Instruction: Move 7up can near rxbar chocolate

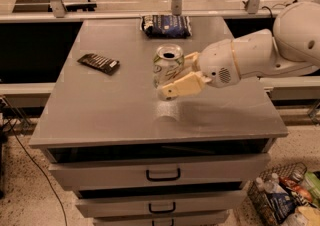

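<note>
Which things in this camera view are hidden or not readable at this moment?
Camera view: the tool, above the table, grips the 7up can; its near finger covers the can's lower side, and the can hides the far fingertip.
Camera view: the lettering on the rxbar chocolate is too small to read.
Camera view: the right edge cuts off the arm.

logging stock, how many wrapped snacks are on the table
2: the rxbar at the left of the table, a blue bag at its back edge. The gripper holds the can mid-table; little could hide behind it.
</note>
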`<action>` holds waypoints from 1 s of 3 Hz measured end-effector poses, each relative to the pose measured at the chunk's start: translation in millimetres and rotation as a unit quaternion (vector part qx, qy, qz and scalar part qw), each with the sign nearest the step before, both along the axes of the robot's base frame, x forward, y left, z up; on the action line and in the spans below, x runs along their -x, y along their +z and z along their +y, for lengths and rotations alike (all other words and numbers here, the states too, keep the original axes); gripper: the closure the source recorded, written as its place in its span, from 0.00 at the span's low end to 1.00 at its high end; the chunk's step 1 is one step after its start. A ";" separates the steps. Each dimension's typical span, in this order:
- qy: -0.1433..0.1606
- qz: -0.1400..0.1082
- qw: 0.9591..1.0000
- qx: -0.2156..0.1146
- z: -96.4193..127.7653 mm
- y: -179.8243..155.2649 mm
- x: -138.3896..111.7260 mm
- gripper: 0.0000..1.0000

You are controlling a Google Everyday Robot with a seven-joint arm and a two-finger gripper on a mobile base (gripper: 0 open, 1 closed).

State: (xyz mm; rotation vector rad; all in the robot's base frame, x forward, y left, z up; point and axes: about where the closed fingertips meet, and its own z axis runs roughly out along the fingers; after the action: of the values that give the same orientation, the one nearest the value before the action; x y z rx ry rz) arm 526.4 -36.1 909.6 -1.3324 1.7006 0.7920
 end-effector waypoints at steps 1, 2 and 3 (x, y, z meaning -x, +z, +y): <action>0.000 0.000 1.000 0.000 0.3 -0.1 0.1 1.00; 0.001 -0.017 1.000 0.003 3.4 2.7 -15.0 1.00; -0.014 -0.036 0.999 0.013 -0.8 0.0 -61.0 1.00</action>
State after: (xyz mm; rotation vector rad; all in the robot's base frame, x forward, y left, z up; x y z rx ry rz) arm 587.3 -36.9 909.6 -1.3365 1.6748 0.6990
